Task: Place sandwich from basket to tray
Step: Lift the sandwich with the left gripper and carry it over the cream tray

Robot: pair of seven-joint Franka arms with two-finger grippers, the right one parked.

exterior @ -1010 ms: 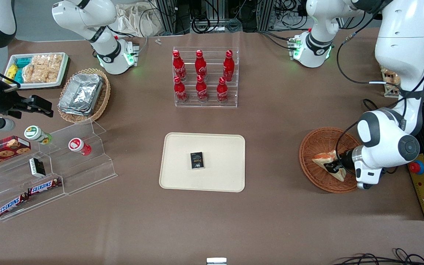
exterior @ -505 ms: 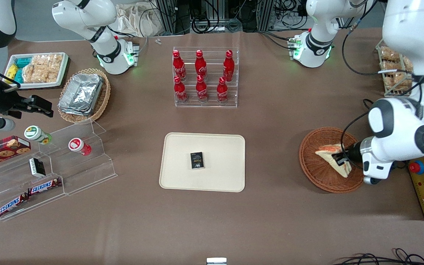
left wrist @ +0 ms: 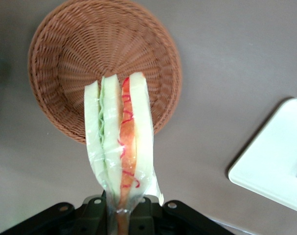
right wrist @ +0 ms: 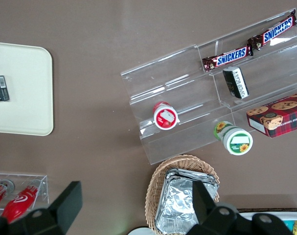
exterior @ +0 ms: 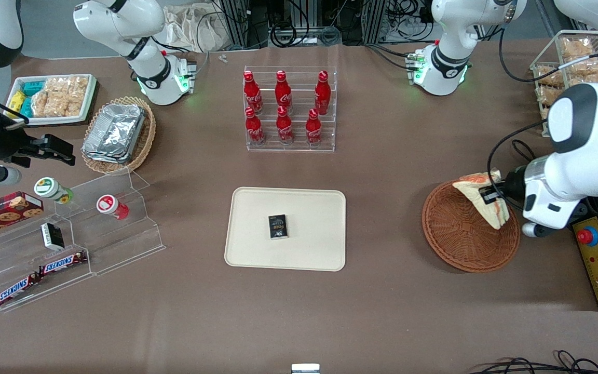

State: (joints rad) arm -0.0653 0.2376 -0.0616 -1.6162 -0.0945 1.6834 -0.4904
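Observation:
My left gripper [exterior: 492, 197] is shut on the wrapped sandwich [exterior: 480, 200] and holds it in the air above the round reddish-brown basket [exterior: 457, 236], over the basket's edge farther from the front camera. In the left wrist view the sandwich [left wrist: 120, 142] stands edge-on out of the gripper [left wrist: 120, 215], its pale bread, green and orange-red layers showing, with the empty basket [left wrist: 65, 63] below it. The cream tray [exterior: 309, 208] lies mid-table toward the parked arm's end from the basket; its corner [left wrist: 275, 166] shows in the wrist view.
A small black box [exterior: 277, 226] lies on the tray. A clear rack of red bottles [exterior: 288, 109] stands farther from the front camera than the tray. A yellow control box with a red button [exterior: 597, 259] sits beside the basket. Wire baskets of snacks [exterior: 569, 62] stand near the table's working-arm end.
The gripper has lifted the sandwich up out of the basket, away from the front camera and toward the working arm's end. The basket now lies empty.

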